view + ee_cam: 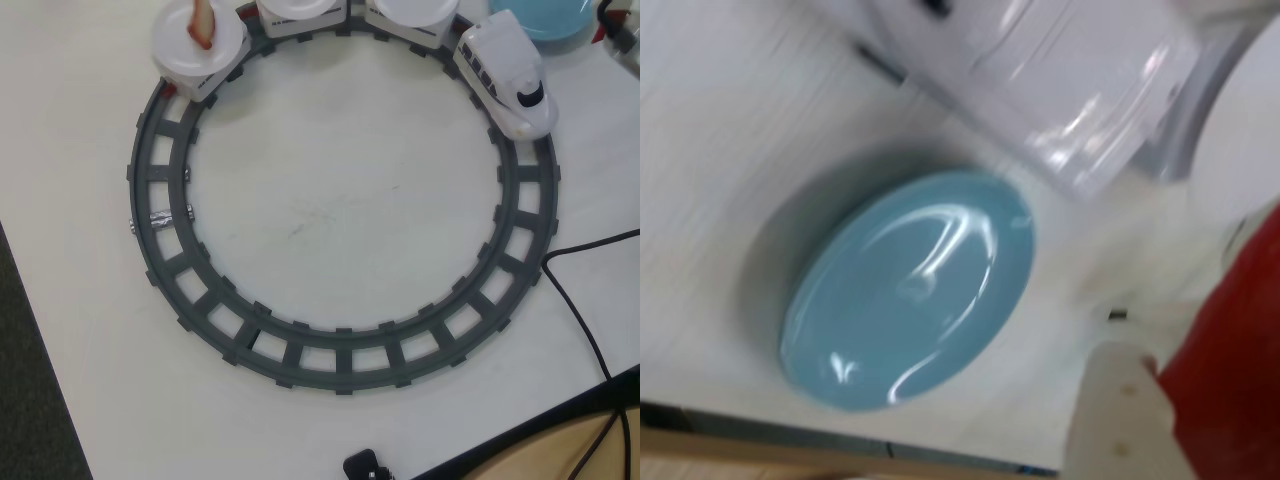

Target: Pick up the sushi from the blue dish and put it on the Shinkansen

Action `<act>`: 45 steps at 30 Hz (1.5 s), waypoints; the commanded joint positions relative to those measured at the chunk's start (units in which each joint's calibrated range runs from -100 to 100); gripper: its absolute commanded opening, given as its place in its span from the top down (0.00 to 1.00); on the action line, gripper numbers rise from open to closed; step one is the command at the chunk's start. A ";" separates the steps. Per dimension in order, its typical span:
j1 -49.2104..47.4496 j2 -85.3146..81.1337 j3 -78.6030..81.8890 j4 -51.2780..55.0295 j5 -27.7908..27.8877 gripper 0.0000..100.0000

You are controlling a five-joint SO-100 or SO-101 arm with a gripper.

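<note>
The blue dish (908,290) lies empty in the wrist view; only its edge (548,18) shows at the top right of the overhead view. My gripper (1155,365) has a white finger (1118,415) pressed against a red sushi piece (1230,370), so it is shut on it, to the right of the dish. In the overhead view the gripper (620,30) is barely in frame at the top right corner. The white Shinkansen (508,75) stands on the grey ring track (340,355) at the upper right. Its cars carry white plates; one plate (185,50) holds an orange sushi (203,22).
A black cable (585,320) runs across the table at the right. The table's front edge (520,435) cuts across the lower right. A small black part (365,466) sits at the bottom edge. Dark floor lies at the left.
</note>
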 commanded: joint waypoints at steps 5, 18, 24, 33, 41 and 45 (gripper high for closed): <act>-5.88 -2.14 3.77 -6.88 0.17 0.97; -9.93 15.39 -8.25 -7.14 -0.41 0.97; -8.61 26.92 -26.12 -2.18 -1.46 0.97; -5.09 47.04 -49.91 5.44 -1.61 0.97; -3.94 58.07 -62.74 11.77 -1.61 0.97; -3.94 60.15 -62.83 11.86 -1.61 0.97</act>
